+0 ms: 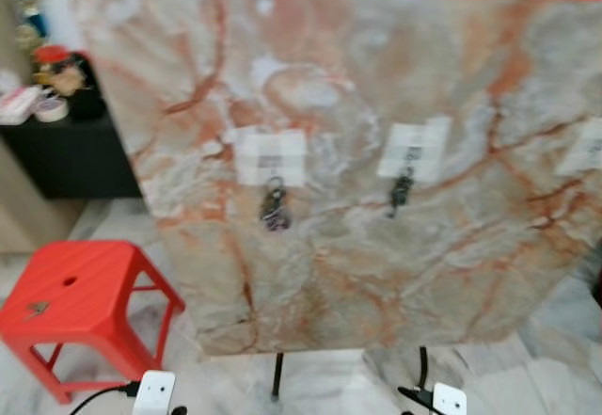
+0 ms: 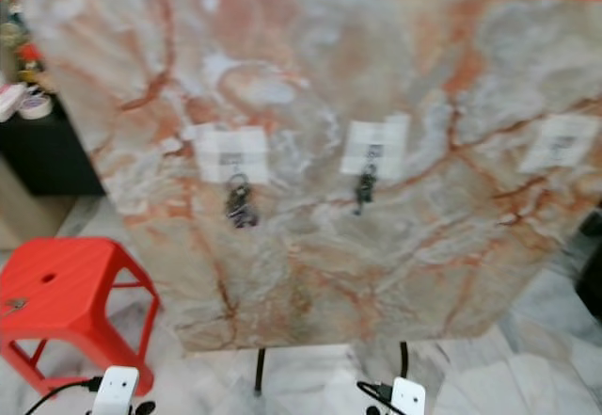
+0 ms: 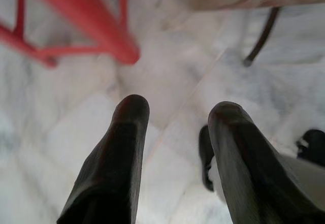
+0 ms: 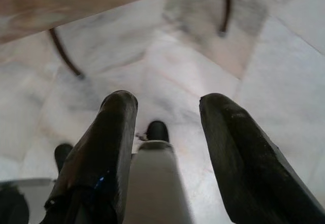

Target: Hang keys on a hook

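Note:
An upright marble-patterned board (image 1: 376, 274) faces me with three white hook pads on it. A dark bunch of keys (image 1: 274, 204) hangs from the left hook pad (image 1: 271, 155). A second bunch of keys (image 1: 403, 190) hangs from the middle hook pad (image 1: 414, 149). The right hook pad (image 2: 560, 142) looks bare. My left gripper (image 3: 177, 113) hangs low over the floor, open with nothing between its fingers. My right gripper (image 4: 167, 102) also hangs open and holds nothing, pointing at the floor tiles.
A red plastic stool (image 1: 80, 302) stands at the lower left, with a small dark object (image 1: 38, 309) on its seat. A black cabinet (image 1: 66, 151) with clutter sits behind it. Thin black legs (image 1: 277, 375) hold the board above the marble floor (image 1: 329, 382).

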`<state>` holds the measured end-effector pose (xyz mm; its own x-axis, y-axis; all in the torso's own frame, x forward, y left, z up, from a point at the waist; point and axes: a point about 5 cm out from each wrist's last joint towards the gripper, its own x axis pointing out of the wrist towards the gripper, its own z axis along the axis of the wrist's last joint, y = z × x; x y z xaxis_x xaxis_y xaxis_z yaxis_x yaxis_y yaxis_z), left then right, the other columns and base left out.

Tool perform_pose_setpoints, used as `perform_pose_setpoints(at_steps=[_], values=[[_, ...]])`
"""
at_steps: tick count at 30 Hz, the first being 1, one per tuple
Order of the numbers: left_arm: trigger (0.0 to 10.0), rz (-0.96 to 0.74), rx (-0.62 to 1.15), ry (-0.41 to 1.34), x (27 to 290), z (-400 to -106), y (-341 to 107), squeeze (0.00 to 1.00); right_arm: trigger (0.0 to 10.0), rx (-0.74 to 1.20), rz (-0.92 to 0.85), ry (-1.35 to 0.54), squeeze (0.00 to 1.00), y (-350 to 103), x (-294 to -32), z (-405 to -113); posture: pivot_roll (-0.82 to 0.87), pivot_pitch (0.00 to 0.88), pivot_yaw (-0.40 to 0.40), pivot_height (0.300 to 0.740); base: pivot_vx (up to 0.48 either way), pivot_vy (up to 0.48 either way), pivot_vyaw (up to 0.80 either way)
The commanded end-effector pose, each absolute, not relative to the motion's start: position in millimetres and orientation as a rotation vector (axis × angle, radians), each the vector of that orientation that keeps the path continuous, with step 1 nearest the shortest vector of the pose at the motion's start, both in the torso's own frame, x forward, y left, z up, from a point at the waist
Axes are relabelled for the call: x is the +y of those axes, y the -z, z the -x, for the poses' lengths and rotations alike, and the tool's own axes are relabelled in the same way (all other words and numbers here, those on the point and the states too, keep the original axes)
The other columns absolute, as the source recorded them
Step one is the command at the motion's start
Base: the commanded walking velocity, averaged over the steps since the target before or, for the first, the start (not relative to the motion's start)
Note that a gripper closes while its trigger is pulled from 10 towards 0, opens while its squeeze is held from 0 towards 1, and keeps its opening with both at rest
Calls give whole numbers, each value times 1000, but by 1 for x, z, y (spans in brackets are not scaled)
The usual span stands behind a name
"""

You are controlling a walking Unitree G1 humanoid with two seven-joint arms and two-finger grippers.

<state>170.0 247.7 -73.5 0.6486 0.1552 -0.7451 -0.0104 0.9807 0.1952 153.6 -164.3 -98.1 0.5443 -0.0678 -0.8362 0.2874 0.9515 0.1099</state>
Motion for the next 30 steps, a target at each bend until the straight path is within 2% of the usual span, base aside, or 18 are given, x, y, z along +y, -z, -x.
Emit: perform_pose_setpoints(at_steps=[1,6,21,30], values=[[10000,-185,914,-96,250,-158,79,0,10000,983,-248,208,0,99,-163,-152,91,0,-59,740,0,0,800],[10000,-184,933,-108,254,-151,81,0,10000,1005,-204,177,0,100,-163,-149,98,0,-62,740,0,0,731],[10000,-159,929,-116,246,-155,82,0,10000,1005,-253,203,0,100,-165,-149,82,0,-58,740,0,0,0],[10000,-151,927,-113,236,-155,84,0,10000,1023,-210,131,0,101,-160,-149,85,0,-63,740,0,0,0]])
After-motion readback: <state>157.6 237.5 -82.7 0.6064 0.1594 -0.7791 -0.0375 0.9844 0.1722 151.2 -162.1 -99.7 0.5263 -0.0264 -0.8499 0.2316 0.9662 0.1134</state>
